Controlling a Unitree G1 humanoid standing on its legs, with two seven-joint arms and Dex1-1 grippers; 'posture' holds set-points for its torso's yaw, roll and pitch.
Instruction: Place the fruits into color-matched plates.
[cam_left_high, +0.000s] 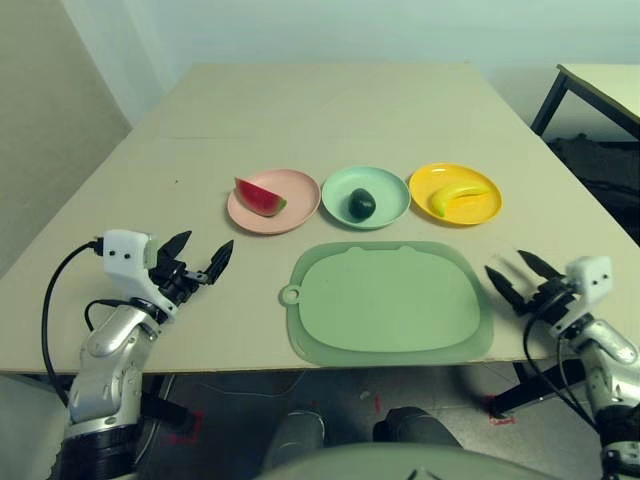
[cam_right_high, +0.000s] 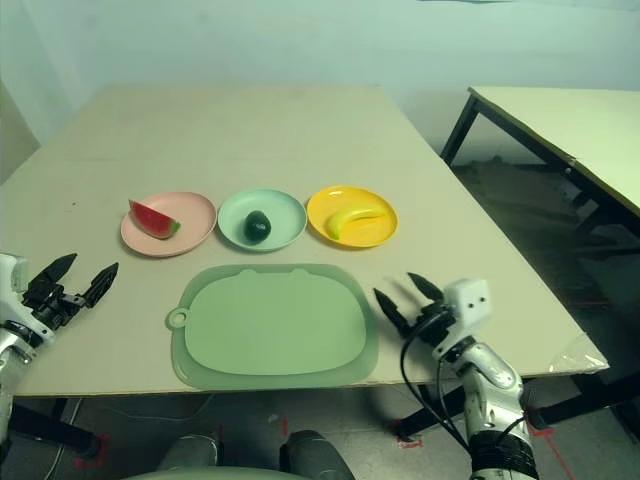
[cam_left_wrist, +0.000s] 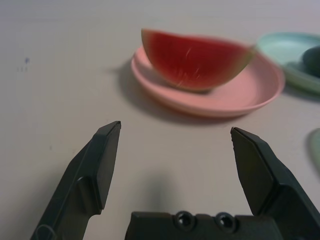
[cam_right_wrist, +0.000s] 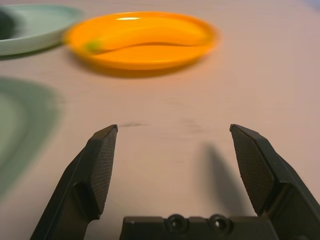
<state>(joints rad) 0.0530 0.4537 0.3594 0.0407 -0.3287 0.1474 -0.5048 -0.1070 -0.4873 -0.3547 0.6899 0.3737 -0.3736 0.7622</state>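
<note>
Three plates sit in a row across the middle of the table (cam_left_high: 330, 110). The pink plate (cam_left_high: 290, 205) on the robot's left carries the watermelon (cam_left_high: 258, 197), the green plate (cam_left_high: 385, 190) in the middle carries the avocado (cam_left_high: 361, 204), and the yellow plate (cam_left_high: 478, 208) on the right carries the banana (cam_left_high: 457, 195). Neighbouring plates lie just beside each other. Just nearer the robot lies the mat (cam_left_high: 388, 300), its ring tab toward the left.

The left gripper (cam_left_high: 198, 258) hovers near the table's front-left edge with its fingers spread apart and nothing between them. It points toward the pink plate, which lies ahead of it and apart, with bare tabletop between. The right gripper (cam_left_high: 517, 277) sits at the front-right edge, just beside the mat's right side, its fingers also apart and empty. The yellow plate lies ahead of it, apart, across bare table.

Beyond the plates the tabletop runs open to the far edge, and open surface also lies left of the pink plate. A second table (cam_right_high: 560, 130) stands off to the right, across a gap of floor.
</note>
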